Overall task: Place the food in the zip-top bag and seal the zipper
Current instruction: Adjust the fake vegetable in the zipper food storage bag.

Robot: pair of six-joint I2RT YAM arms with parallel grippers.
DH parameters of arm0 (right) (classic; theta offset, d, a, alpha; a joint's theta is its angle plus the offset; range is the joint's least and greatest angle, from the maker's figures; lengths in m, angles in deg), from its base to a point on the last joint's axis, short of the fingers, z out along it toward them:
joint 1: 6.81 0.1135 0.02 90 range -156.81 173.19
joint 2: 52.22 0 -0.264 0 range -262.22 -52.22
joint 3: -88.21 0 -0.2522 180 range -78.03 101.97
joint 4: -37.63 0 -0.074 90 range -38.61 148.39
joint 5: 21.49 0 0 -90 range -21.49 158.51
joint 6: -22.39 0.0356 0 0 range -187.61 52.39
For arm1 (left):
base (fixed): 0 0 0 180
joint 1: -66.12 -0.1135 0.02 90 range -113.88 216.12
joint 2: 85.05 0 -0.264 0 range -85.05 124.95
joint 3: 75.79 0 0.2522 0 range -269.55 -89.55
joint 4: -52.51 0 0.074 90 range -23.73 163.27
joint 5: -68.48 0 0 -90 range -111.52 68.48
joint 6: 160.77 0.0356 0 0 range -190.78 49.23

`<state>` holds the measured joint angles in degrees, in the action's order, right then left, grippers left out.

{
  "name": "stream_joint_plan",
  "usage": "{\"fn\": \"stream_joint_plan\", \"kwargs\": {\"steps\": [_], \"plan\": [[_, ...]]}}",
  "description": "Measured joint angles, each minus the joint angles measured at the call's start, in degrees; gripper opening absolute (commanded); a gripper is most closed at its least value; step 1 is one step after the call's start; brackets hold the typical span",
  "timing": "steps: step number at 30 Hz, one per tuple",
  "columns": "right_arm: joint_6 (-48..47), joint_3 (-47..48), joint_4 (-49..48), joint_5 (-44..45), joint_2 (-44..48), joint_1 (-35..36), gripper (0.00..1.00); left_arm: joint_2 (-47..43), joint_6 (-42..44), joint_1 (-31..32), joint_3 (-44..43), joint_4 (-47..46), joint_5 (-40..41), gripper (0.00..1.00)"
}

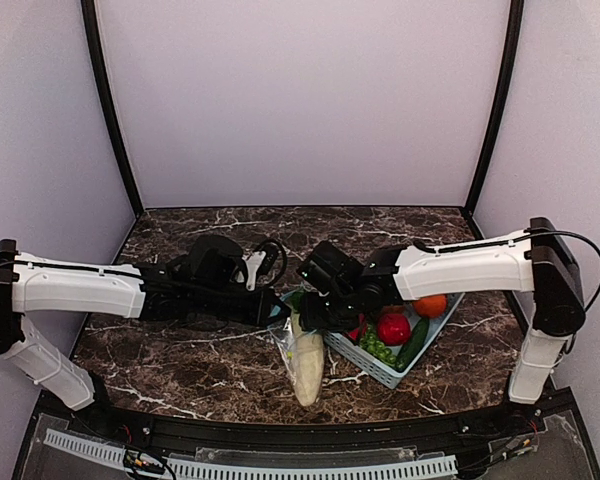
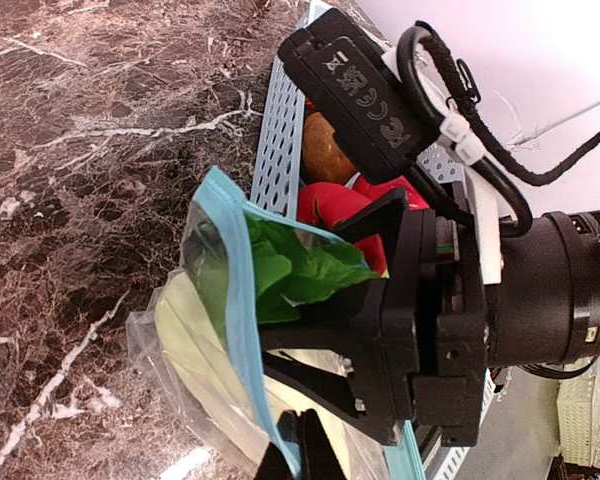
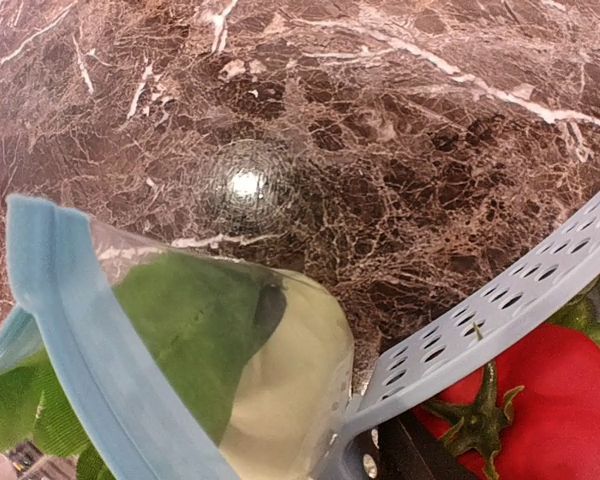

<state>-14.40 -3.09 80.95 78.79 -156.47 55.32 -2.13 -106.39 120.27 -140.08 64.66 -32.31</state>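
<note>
The zip-top bag lies in front of the basket, its mouth raised between the grippers. The cream-white squash is inside it, and its green leaves stick out at the mouth. My left gripper is shut on the blue zipper strip, with its fingers at the bottom of the left wrist view. My right gripper reaches into the mouth with its jaws apart around the leaves. The right wrist view shows the zipper strip and squash up close.
The light blue lattice basket stands right of the bag. It holds an orange, a red tomato, a cucumber and a bunch of green grapes. Its rim lies close to my right gripper. Dark marble table.
</note>
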Motion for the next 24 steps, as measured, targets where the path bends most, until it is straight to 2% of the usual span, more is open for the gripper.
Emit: {"fn": "stream_joint_plan", "kwargs": {"steps": [6,11,15,19,24], "plan": [[-0.42,1.68,-0.55,0.02,-1.73,0.0,0.57,-0.52,0.55,-0.13,0.0,0.09,-0.13,0.01],[-0.7,1.7,-0.9,-0.22,-1.7,0.0,0.71,-1.18,0.44,-0.83,0.02,1.2,-0.09,0.01],[-1.64,1.66,-0.42,-1.29,-0.72,0.0,0.77,-1.62,0.42,-1.57,0.02,3.54,1.03,0.01],[-2.73,1.57,0.92,-2.23,3.61,-0.02,0.77,-1.62,0.44,-1.9,0.02,6.01,2.08,0.01],[-3.63,1.57,0.83,-3.39,9.81,-0.02,0.69,-1.62,0.48,-1.92,0.02,7.3,2.73,0.01]]}}
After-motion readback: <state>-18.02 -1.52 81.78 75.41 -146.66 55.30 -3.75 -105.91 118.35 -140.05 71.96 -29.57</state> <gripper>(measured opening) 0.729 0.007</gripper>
